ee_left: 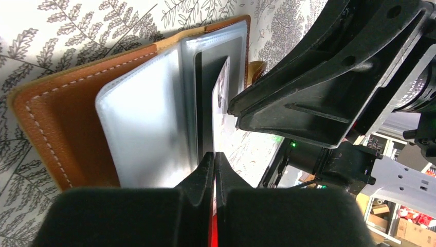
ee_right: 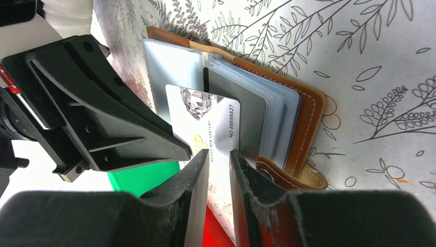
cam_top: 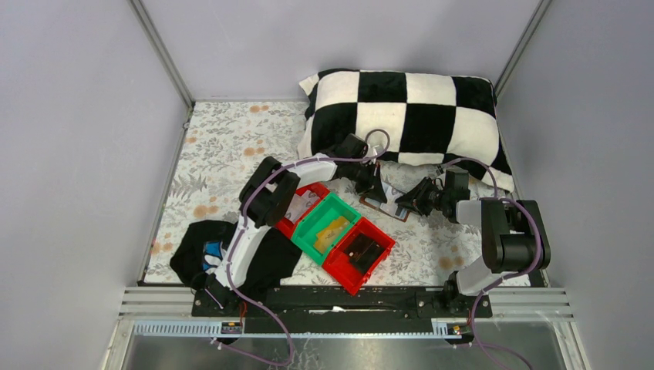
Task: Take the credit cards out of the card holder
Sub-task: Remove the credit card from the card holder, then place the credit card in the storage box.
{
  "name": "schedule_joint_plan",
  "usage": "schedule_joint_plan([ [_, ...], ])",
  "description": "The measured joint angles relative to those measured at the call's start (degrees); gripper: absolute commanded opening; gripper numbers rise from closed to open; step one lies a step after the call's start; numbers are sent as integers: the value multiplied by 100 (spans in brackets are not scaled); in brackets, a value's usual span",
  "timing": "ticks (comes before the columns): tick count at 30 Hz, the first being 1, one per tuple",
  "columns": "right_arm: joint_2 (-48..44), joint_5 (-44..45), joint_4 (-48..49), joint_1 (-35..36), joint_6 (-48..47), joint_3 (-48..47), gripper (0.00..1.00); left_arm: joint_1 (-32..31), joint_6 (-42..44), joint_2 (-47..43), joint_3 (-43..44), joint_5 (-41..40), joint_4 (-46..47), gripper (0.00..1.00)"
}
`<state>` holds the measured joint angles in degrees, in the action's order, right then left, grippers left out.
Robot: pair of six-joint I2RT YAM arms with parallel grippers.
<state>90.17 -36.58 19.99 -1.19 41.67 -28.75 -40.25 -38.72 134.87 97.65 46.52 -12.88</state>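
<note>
- Checkered pillow (cam_top: 416,108) fills the upper right of the top view, lying on the back of the floral table (cam_top: 224,146).
- Black cloth (cam_top: 189,250) is bunched at the lower left, by the left arm's base.
- Diagonal row of bins just below centre: green bin (cam_top: 310,229) between the upper red bin (cam_top: 315,187) and the lower red bin (cam_top: 383,243). There's a yellow-tan piece (cam_top: 332,231) in the green one and a black boxy object (cam_top: 361,250) in the lower red one.
- Left gripper (ee_left: 214,157): jaws clenched, with the credit card (ee_right: 211,116) running edge-on straight into the pinch.
- Right gripper (ee_right: 218,157): jaws parted a little, not clamping anything. The card's bottom edge sits right at their mouth, face toward that camera.
- Card holder (ee_right: 303,110) lies open on the table just right of centre in the top view, below the pillow and between the two grippers. Tan leather outside, clear sleeves fanned out.
- The card is white with a diamond graphic and is fully out of the sleeve.
</note>
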Motion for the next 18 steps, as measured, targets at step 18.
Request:
schedule_joint_plan([
  [18,-1451,896,-1045,0,-284,-256,69,7,935,-791,629,-702,-1397,0],
])
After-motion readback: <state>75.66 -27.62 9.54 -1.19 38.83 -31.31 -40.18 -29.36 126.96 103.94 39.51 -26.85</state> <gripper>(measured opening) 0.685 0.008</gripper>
